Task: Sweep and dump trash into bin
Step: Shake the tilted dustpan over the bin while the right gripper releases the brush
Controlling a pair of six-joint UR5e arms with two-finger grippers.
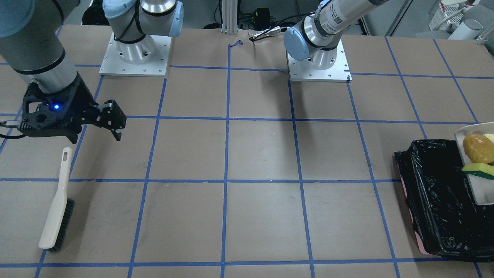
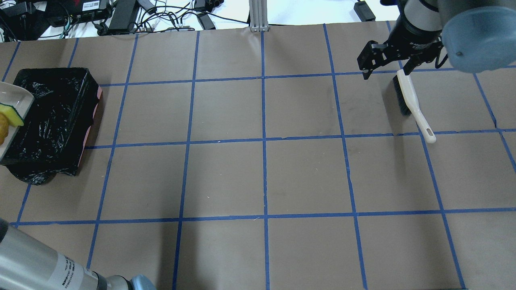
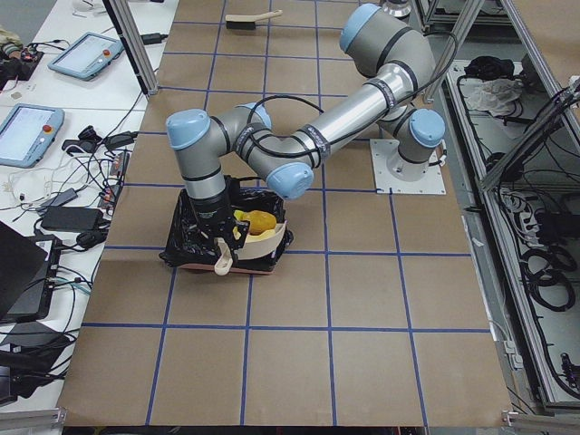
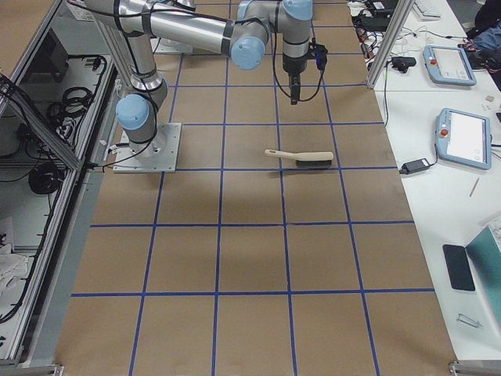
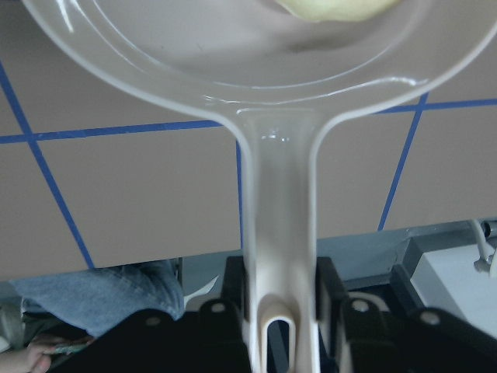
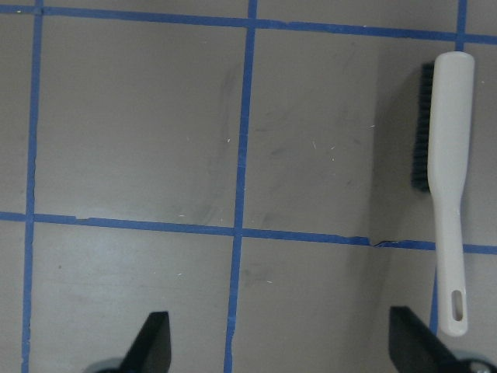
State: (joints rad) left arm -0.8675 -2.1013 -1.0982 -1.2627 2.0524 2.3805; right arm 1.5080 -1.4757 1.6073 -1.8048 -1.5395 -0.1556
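My left gripper (image 5: pixel 279 318) is shut on the handle of the beige dustpan (image 5: pixel 233 47) and holds the pan over the bin (image 1: pixel 436 200), which is lined with a black bag. In the pan (image 1: pixel 478 189) lie the brown potato (image 1: pixel 478 148), the yellow-green sponge wedge (image 1: pixel 478 170) and the pale croissant piece (image 1: pixel 489 137). The bin (image 2: pixel 52 117) stands on the table's left half. My right gripper (image 2: pixel 387 66) is open and empty, raised above the table near the brush (image 2: pixel 411 100).
The white brush with black bristles (image 1: pixel 58 208) lies flat on the brown paper, handle toward the robot; it also shows in the right wrist view (image 6: pixel 450 179). Blue tape lines grid the table. The arm bases (image 1: pixel 135 58) stand at the robot's side.
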